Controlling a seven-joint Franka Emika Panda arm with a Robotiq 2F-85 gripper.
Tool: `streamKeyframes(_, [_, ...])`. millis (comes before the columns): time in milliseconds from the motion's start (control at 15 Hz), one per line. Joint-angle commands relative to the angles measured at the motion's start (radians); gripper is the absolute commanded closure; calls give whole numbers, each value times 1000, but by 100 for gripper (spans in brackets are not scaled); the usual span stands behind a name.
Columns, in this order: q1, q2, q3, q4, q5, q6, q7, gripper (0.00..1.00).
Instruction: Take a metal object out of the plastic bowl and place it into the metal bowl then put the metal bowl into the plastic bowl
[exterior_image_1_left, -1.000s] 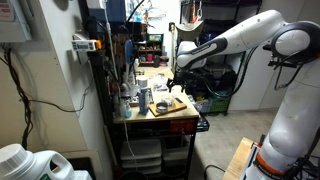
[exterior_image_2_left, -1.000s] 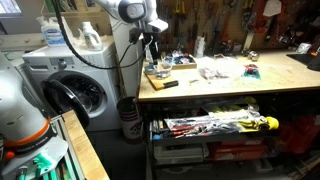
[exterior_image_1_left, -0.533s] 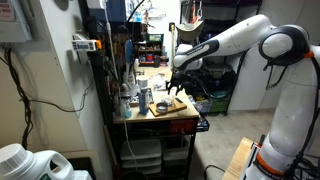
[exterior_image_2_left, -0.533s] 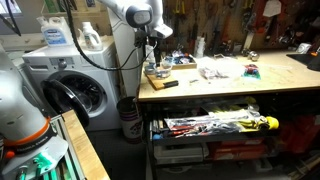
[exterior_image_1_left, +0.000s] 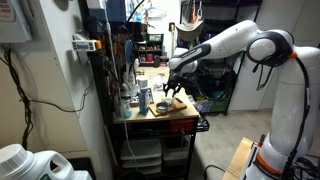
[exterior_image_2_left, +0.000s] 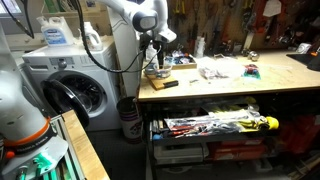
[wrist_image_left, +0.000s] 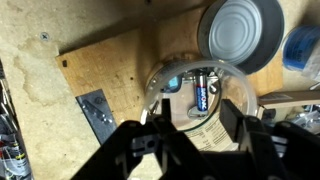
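In the wrist view a clear plastic bowl (wrist_image_left: 155, 80) sits on a wooden board (wrist_image_left: 110, 65). It holds a dark battery (wrist_image_left: 200, 92), a small blue piece (wrist_image_left: 172, 84) and a printed label. A metal bowl (wrist_image_left: 240, 35) stands upright just beyond it, at the upper right. My gripper (wrist_image_left: 195, 135) is open, its two black fingers straddling the near side of the plastic bowl from above, holding nothing. In both exterior views the gripper (exterior_image_1_left: 172, 88) (exterior_image_2_left: 157, 60) hangs low over the board at the workbench end; the bowls are small but can be made out there.
A black metal plate (wrist_image_left: 97, 112) lies on the left part of the board. A blue round object (wrist_image_left: 300, 45) sits right of the metal bowl. The bench (exterior_image_2_left: 230, 85) carries scattered tools and parts. A shelf rack (exterior_image_1_left: 115, 60) and a washing machine (exterior_image_2_left: 70, 90) flank the bench.
The arm has come down and in toward the board over the last second; the gripper now hangs lower over the bowls. Nothing has been taken hold of.
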Motion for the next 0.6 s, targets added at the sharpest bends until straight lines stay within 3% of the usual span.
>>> streamKeyframes(0, [-1,60,-3,54,31,-19,-29,45])
streamKeyframes(533, [0,141,7,113,41,-42,-56,46])
